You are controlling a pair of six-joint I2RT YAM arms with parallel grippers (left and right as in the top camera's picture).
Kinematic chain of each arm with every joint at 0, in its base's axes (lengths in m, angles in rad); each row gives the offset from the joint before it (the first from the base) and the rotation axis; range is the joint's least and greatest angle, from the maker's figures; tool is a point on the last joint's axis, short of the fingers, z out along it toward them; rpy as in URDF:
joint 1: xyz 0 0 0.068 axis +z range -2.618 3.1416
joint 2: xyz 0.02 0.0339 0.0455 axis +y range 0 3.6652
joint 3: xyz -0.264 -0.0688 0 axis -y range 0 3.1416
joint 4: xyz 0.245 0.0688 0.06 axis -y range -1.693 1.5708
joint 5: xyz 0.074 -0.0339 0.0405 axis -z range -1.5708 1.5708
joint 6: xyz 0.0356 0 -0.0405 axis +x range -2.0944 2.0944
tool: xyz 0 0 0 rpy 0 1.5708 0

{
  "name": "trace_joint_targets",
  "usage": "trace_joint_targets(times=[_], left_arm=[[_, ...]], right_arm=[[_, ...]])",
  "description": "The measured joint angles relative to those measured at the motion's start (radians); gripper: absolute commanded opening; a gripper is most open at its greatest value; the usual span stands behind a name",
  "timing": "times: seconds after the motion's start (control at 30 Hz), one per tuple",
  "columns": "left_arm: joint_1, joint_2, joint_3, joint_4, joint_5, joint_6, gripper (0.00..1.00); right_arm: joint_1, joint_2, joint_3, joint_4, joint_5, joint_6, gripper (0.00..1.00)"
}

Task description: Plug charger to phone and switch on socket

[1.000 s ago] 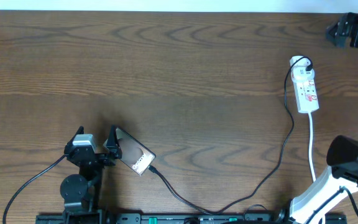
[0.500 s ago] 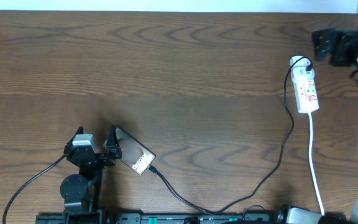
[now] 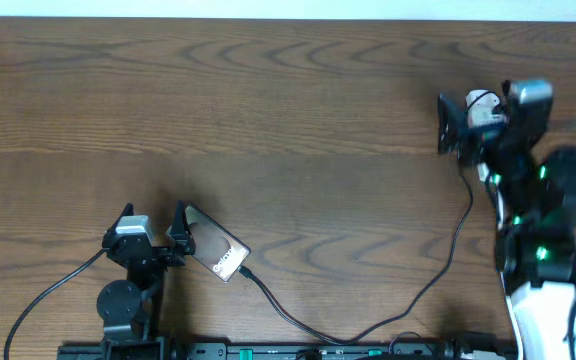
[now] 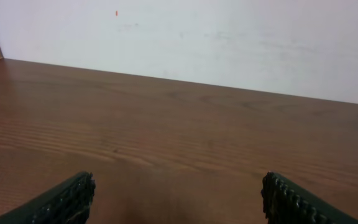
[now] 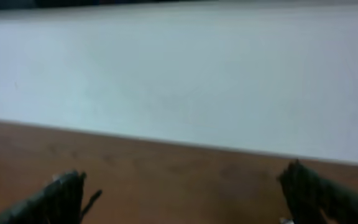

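The right pincer hung spread wide and empty over the far end of the small white power strip at far right, passing high above it. Its arm covered most of the strip, so the switch and red markings were hidden. At near left, the left pincer also stood wide open, gripping nothing. The flat dark grey phone lay just right of it on the brown wooden table. The thin black charger cable met the phone's near end, but whether its plug was seated was too small to tell.
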Motion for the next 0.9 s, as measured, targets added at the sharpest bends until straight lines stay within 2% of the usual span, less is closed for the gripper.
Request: trace_joint_targets(times=[0.23,0.9], left_arm=[[0.0,0.0,0.0,0.0,0.0,0.0,0.86],[0.0,0.0,0.0,0.0,0.0,-0.002,0.86]], right_arm=[[0.0,-0.239,-0.249,0.037,0.066,0.002,0.99],[0.033,-0.775,-0.686,0.002,0.196,0.005,0.99]])
